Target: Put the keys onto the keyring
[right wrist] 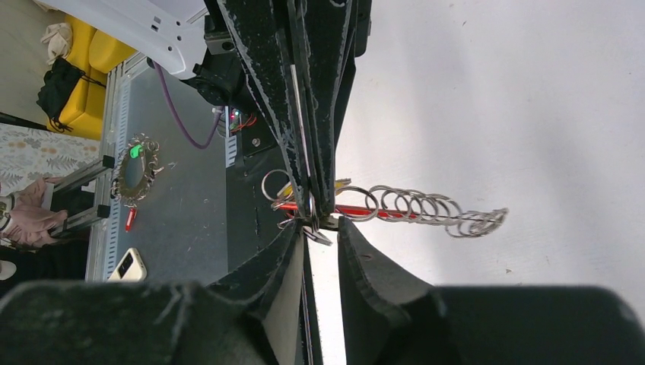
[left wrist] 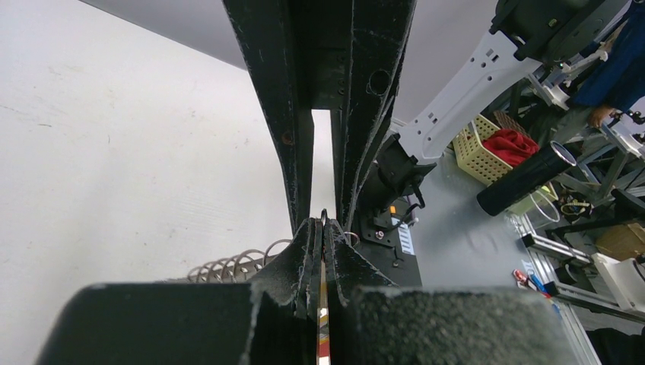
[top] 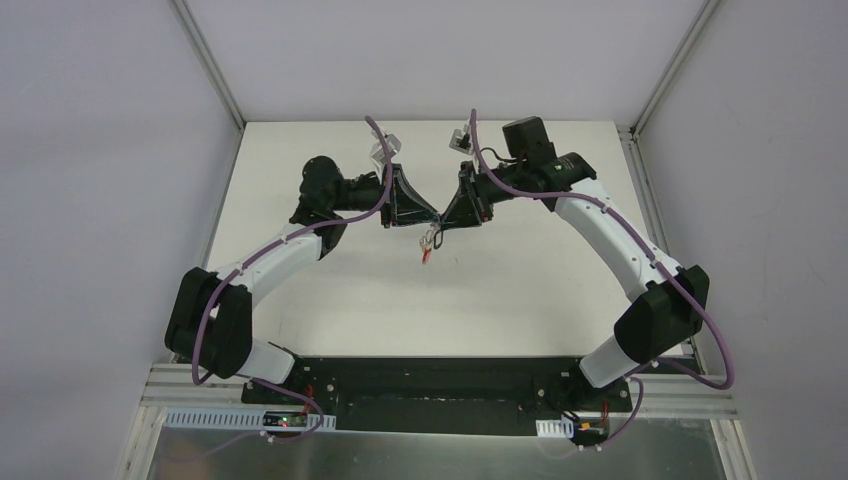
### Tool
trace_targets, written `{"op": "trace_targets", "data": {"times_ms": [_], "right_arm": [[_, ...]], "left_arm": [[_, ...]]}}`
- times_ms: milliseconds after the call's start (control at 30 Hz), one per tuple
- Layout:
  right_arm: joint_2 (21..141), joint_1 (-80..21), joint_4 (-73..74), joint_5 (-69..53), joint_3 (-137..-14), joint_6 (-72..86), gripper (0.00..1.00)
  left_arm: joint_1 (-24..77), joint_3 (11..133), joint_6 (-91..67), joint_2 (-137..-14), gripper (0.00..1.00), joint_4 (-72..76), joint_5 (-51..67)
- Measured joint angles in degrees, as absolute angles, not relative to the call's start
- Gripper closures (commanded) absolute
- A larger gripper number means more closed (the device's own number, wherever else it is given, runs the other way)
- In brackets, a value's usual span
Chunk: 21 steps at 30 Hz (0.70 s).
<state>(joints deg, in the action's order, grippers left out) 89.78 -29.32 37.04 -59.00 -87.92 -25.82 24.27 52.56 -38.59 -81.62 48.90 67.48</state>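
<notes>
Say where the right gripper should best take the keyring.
Probably the small metal loop, right beside the left gripper's shut pinch, approached end-on from the opposite side. The keyring dangles from that pinch; its wire loops trail free and look springy, a poorer hold for the right gripper.

We record, above the table (top: pixel 330 300), nearer its far edge:
- Left arm (top: pixel 270 255): elbow low at the near left corner, forearm reaching inward.
- Right arm (top: pixel 610 235): mirrored from the near right corner.
- Wrists: level, facing each other.
- Left gripper (left wrist: pixel 322 224): jaws pressed together on the keyring (top: pixel 428 247).
- Right gripper (right wrist: pixel 321 228): jaws narrowly parted, tip to tip with the left.
</notes>
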Motion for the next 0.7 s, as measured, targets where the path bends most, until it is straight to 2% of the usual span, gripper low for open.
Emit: {"op": "trace_targets", "data": {"times_ms": [233, 300, 367, 667, 700], "right_arm": [[89.9, -29.6, 36.7, -59.0, -87.9, -25.5, 0.85], [89.9, -29.6, 36.7, -59.0, -87.9, -25.5, 0.95], [89.9, -29.6, 36.7, -59.1, -87.9, -25.5, 1.00], [89.9, -29.6, 36.7, -59.0, -87.9, -25.7, 1.00], [89.9, -29.6, 36.8, -58.9, -87.9, -25.8, 1.00]], "left_arm": [[24.3, 52.6, -38.6, -82.1, 1.00, 49.1, 67.5], [24.3, 52.6, -38.6, -82.2, 1.00, 49.1, 67.5], [24.3, 52.6, -38.6, -82.3, 1.00, 49.1, 67.5], [24.3, 52.6, -38.6, -82.3, 1.00, 49.1, 67.6], [24.3, 52.6, -38.6, -82.3, 0.96, 49.1, 67.6]]}}
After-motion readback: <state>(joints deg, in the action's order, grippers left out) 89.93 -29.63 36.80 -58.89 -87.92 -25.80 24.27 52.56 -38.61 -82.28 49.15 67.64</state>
